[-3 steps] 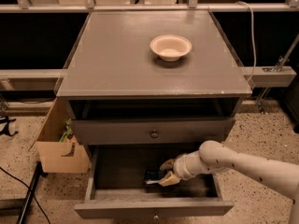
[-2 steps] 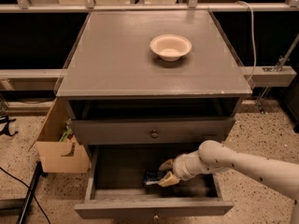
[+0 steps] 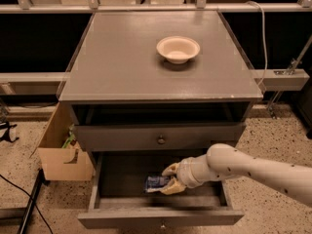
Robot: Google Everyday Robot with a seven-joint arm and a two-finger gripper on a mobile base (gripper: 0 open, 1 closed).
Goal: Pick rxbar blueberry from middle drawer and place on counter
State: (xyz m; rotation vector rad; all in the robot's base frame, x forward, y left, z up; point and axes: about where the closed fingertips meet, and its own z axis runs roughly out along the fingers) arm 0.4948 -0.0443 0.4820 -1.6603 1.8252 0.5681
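Observation:
The middle drawer is pulled open below the upper drawer with the round knob. The rxbar blueberry, a dark blue glossy wrapper, lies just above the drawer floor at its centre. My gripper reaches into the drawer from the right, and its tan fingers are closed on the right end of the bar. The white arm runs off to the lower right. The grey counter is the top of the cabinet.
A white bowl sits on the counter at the back right of centre. An open cardboard box stands on the speckled floor left of the cabinet. A black cable lies at the lower left.
The gripper has risen a little, lifting the bar off the drawer floor. The bar's free end has shifted slightly up and to the left in its grip.

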